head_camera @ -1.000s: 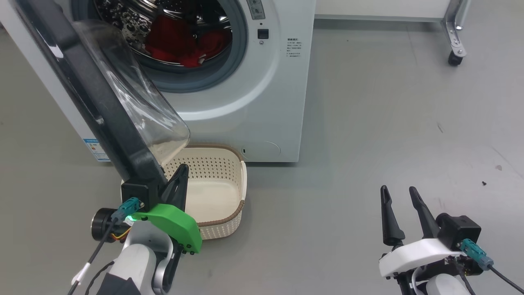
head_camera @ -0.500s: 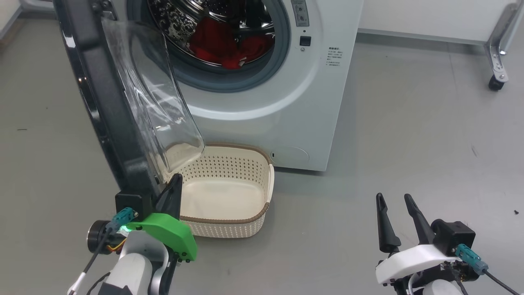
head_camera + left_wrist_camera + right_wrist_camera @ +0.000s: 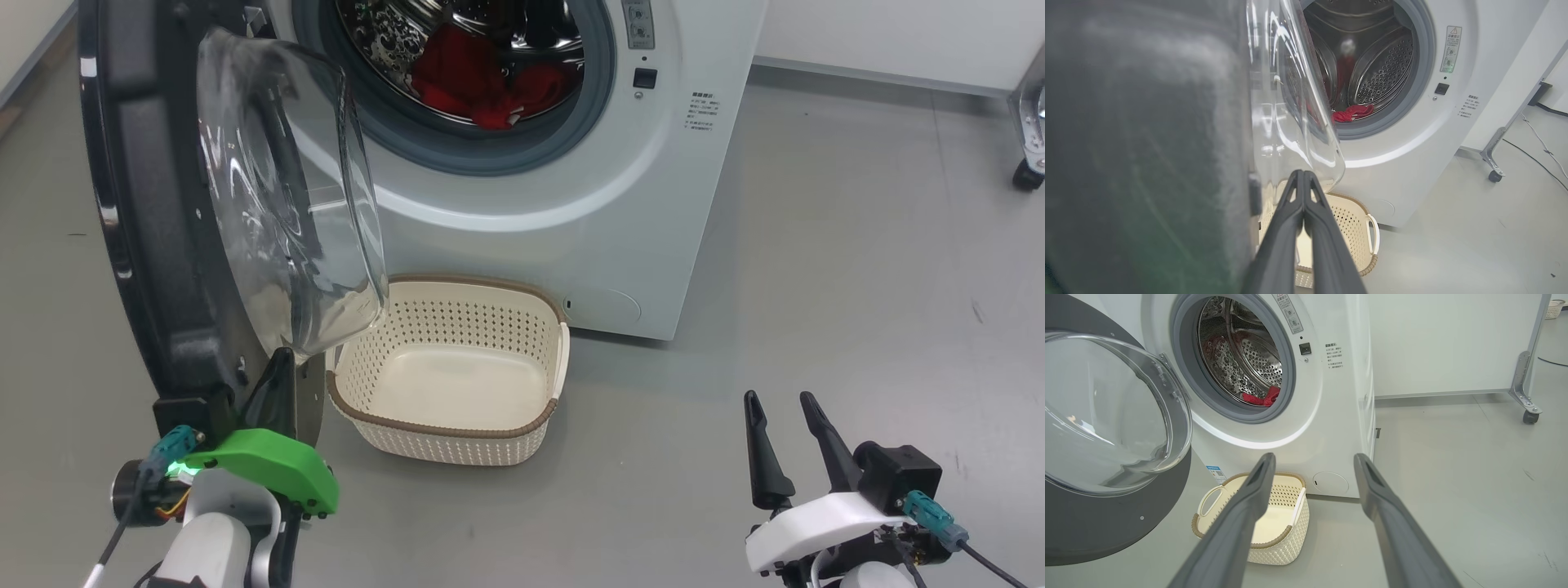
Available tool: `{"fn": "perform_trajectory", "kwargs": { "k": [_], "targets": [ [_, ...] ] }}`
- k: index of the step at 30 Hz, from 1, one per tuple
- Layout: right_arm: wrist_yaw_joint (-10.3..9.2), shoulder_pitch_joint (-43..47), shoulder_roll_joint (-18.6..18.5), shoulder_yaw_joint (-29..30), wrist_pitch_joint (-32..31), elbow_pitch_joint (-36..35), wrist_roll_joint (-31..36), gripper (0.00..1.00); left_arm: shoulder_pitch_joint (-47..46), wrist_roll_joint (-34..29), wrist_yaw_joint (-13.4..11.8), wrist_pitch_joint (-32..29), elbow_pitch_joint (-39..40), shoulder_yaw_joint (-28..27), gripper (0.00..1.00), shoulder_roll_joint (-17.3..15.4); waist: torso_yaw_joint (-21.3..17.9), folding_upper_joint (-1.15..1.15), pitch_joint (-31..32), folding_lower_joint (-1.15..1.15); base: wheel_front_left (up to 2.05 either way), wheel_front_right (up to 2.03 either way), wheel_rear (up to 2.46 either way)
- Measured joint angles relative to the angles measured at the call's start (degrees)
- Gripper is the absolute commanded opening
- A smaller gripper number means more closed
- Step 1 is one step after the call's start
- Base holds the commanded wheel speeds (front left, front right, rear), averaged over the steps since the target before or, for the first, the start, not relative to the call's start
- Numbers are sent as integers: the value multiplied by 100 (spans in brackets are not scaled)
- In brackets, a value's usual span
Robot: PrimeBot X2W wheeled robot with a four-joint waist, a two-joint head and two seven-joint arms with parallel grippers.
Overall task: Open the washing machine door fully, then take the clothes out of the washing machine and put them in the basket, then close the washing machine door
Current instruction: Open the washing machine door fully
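Door [image 3: 135,245]: standing wide open.
Clothes [image 3: 469,77]: red, inside washing machine [image 3: 588,212].
Basket [image 3: 445,430]: just before machine.
Left gripper [image 3: 277,380]: fingers pressed together, beside door's edge.
Right gripper [image 3: 775,398]: fingers spread, holding nothing.

Head view: high, facing forward and down on the washer [image 3: 588,212], door [image 3: 155,245] and basket [image 3: 441,429], middling near.
Left wrist view: hard against the door's rim, looking past its glass into the drum [image 3: 384,37].
Right wrist view: low, further back, facing the washer's front.
Shared: all three take in drum, door, basket.
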State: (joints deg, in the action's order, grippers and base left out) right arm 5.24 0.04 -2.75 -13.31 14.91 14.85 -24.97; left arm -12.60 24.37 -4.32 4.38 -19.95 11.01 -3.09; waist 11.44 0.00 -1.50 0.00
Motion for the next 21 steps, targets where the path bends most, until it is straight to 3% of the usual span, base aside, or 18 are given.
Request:
{"fn": "perform_trajectory", "kwargs": {
  "k": [21],
  "targets": [
    [21,-13,2,-40,0,49,43,100,147,334,-144,182,11,-998,0,-386,90,0,-221,1,0,0,0]
  ]
}}
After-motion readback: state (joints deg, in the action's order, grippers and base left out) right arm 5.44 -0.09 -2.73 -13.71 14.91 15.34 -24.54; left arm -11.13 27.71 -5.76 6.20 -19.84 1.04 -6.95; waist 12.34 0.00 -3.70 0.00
